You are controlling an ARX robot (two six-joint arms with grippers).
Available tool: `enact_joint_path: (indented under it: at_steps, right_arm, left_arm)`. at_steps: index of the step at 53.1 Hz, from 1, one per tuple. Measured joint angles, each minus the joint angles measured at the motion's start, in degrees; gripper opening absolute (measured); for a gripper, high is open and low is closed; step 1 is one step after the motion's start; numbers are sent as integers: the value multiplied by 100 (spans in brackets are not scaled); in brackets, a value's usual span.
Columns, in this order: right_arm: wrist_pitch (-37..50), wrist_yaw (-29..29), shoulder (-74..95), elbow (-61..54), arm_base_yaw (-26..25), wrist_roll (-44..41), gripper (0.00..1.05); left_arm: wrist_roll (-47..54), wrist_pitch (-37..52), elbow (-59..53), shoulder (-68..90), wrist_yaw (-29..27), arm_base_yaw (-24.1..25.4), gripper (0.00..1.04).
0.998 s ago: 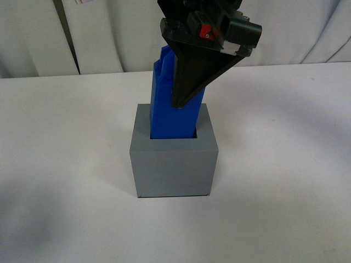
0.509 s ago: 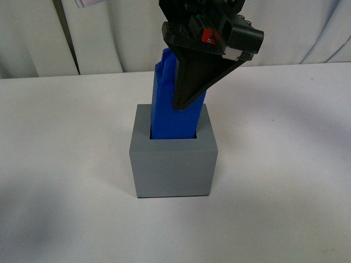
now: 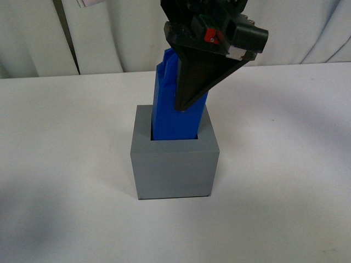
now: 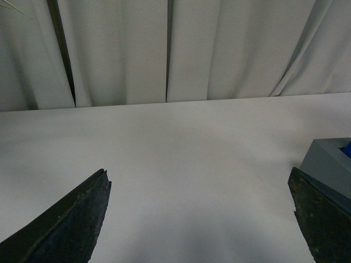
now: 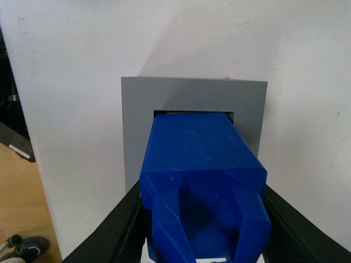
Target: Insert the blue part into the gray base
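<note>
The gray base [image 3: 174, 164] stands on the white table in the front view. The blue part [image 3: 167, 112] stands upright with its lower end inside the base's square recess. My right gripper [image 3: 184, 104] comes from above and is shut on the blue part's upper half. In the right wrist view the blue part [image 5: 200, 164] sits between my black fingers [image 5: 123, 219] and reaches into the base [image 5: 137, 120]. My left gripper [image 4: 200, 189] is open and empty over bare table, with a corner of the base [image 4: 329, 164] beside one finger.
White curtains [image 3: 109, 33] hang behind the table's far edge. In the right wrist view the table's side edge and a wooden floor [image 5: 22, 192] show beside the base.
The right gripper and the blue part have shifted very slightly to the right; the part stays in the recess at about the same depth.
</note>
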Motion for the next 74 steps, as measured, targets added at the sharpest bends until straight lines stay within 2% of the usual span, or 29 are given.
enact_joint_path:
  at_steps: [58,61,65,68,74]
  right_arm:
    - [15,166,-24,-146,4,-181,48]
    - [61,136,-24,-160,4,-177,60]
    - [79,15,-24,-157,2,-140,71]
    - [46,-140,-24,-127,-7,-94,78]
    - [4,-540,-26,133,-92,94,99]
  left_arm:
    - [0,0,0,0,0,0,99]
    - [0,0,0,0,0,0,99]
    - [0,0,0,0,-2,0,99]
    - [0,0,0,0,0,0,99]
    - [0,0,0,0,0,0,99]
